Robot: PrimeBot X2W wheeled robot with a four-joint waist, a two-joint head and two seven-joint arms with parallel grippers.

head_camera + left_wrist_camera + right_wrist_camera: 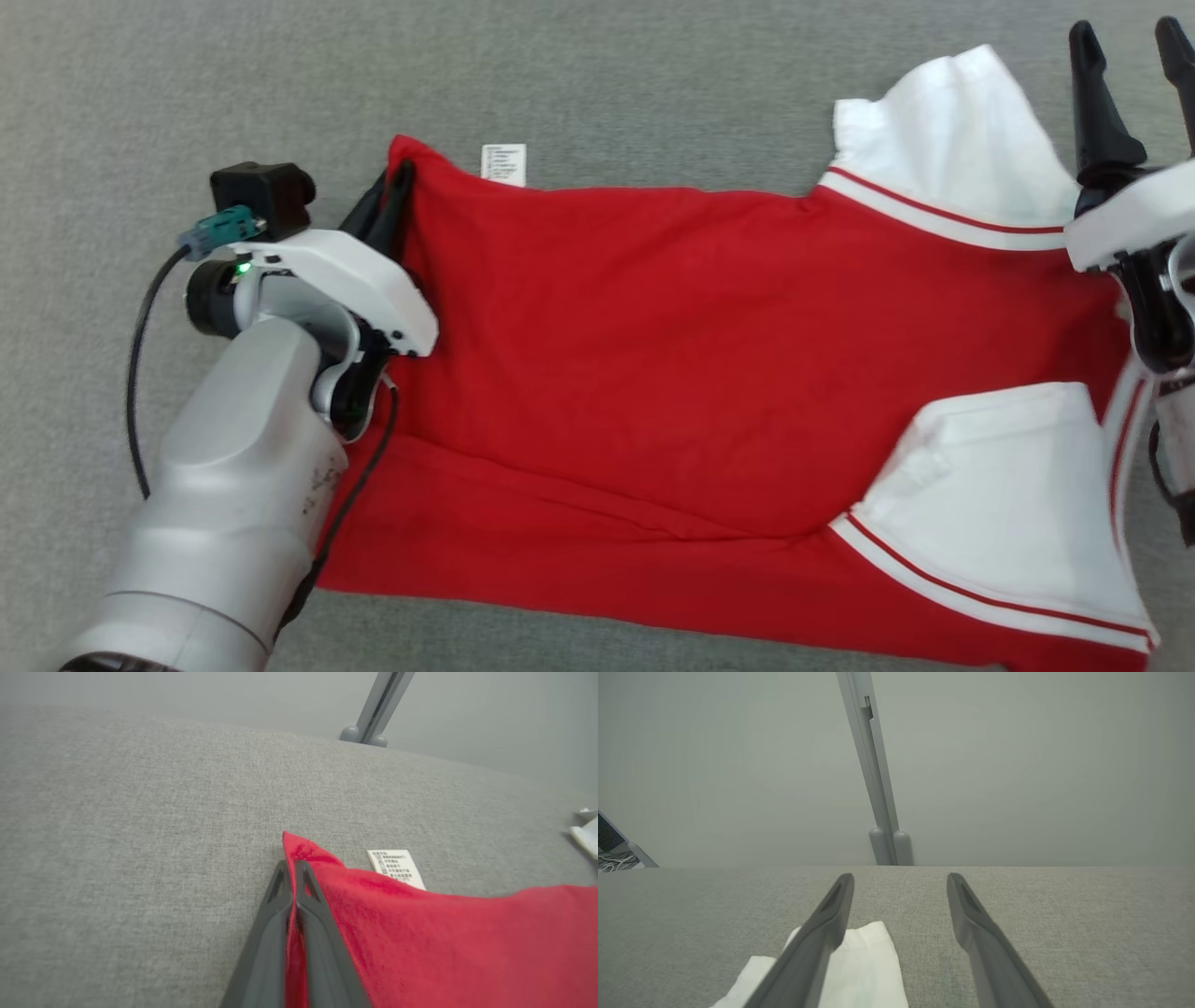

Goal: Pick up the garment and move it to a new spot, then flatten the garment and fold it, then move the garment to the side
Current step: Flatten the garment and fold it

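The garment is a red shirt with white, red-striped sleeves, spread across the grey fabric surface with its hem at the left and sleeves at the right. My left gripper is shut on the far hem corner of the garment, red cloth pinched between its dark fingers. A white care label pokes out beside that corner. My right gripper is open just to the right of the far white sleeve, its fingers apart over bare grey surface.
The grey fabric surface extends far and left of the garment. A pale wall with a grey vertical post stands beyond the surface's far edge. Cables lie at the far left of the right wrist view.
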